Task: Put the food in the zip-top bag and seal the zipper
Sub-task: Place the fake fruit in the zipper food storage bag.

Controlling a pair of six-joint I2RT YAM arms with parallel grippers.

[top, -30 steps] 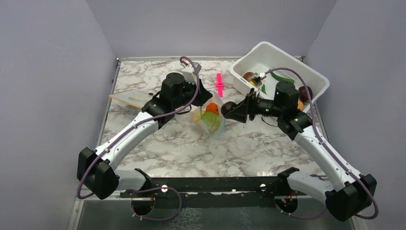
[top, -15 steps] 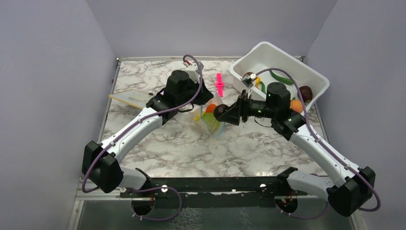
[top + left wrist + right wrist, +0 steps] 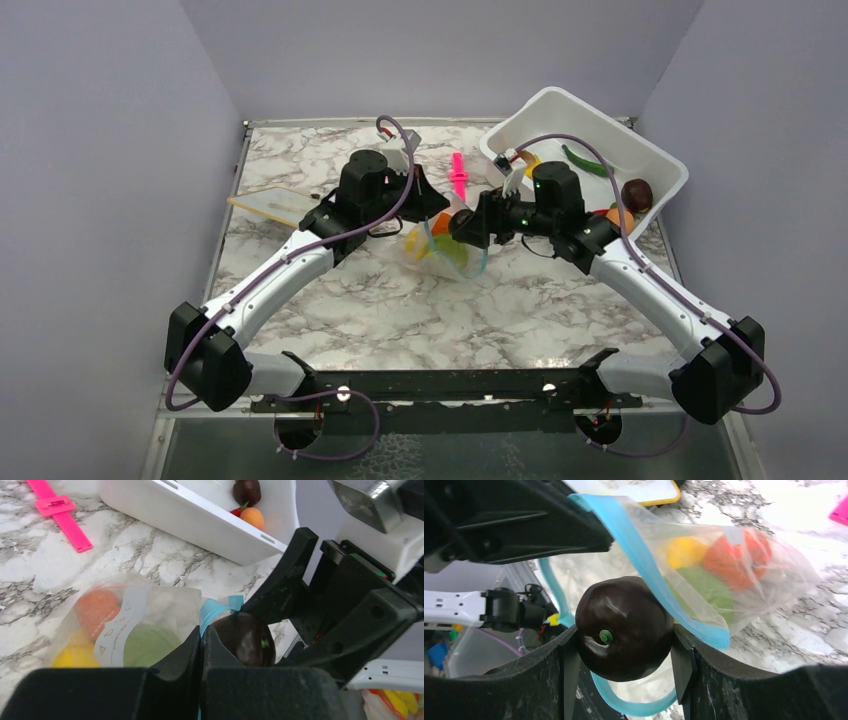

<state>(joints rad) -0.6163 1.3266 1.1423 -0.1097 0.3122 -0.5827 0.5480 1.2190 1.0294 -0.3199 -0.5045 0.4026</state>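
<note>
Zip-top bag (image 3: 447, 252), one: thin clear crinkled pouch, near the middle of the desk (image 3: 400, 310) and somewhat toward the far edge, between the two arms. Zipper (image 3: 634, 546), one: light blue strip along the pouch mouth, parted into an open loop. Food inside the zip-top bag, three, all rounded and seen through the film: one orange piece (image 3: 736, 557), one yellow piece (image 3: 684, 550), one green ball (image 3: 706, 587). Food held, one: dark brown piece (image 3: 624, 610), glossy and round with a small green stem nub, at the open mouth just beside the blue strip. The black fingers of the right gripper (image 3: 624, 632) are clamped on it from both sides. The black fingers of the left gripper (image 3: 201, 640) are pressed together, pinching the bag's blue-edged rim. White tub (image 3: 560, 105), one: rigid plastic, rectangular with rounded corners, at the far right corner. Countable in it are a second dark brown piece (image 3: 246, 490), a second orange piece (image 3: 251, 516) and a long green pod (image 3: 585, 160). Pink clip (image 3: 458, 175), one: flat narrow strip lying near the far edge, just left of the tub. Board (image 3: 270, 205), one: flat, pale yellowish, near the left edge. Desk: white marble pattern with grey veins, with a black rail (image 3: 440, 385) along the near edge. Walls (image 3: 120, 150): plain pale lilac on three sides.
</note>
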